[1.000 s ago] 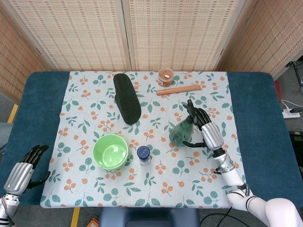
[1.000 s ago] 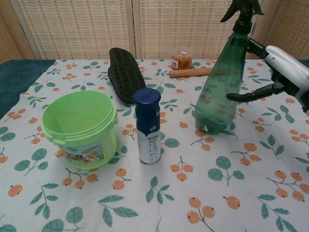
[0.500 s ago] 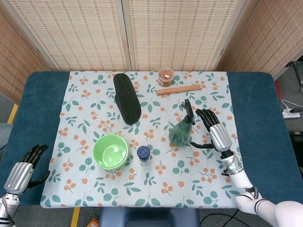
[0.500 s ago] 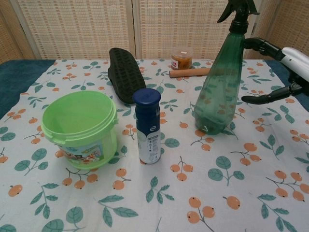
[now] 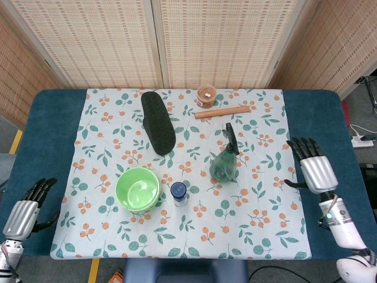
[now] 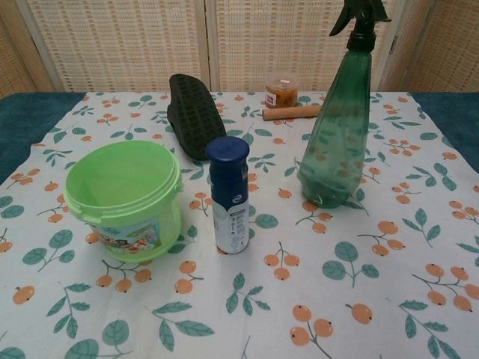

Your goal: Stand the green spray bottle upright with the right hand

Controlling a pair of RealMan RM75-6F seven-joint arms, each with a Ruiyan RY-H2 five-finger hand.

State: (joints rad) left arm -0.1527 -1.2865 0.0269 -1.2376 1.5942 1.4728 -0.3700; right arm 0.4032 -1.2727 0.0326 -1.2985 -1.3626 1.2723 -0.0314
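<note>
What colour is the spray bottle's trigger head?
Black, on the green spray bottle; clearest in the chest view.

text: none legible | small bottle (image 6: 230,196) label: print too small

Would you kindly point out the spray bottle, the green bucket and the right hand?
spray bottle (image 6: 337,142), chest view, mid body.
green bucket (image 6: 142,224), chest view, front wall.
right hand (image 5: 318,172), head view, back of hand.

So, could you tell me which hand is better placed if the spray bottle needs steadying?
Right. The right hand is open beside the upright green spray bottle, while the left hand is at the table's near left edge.
</note>
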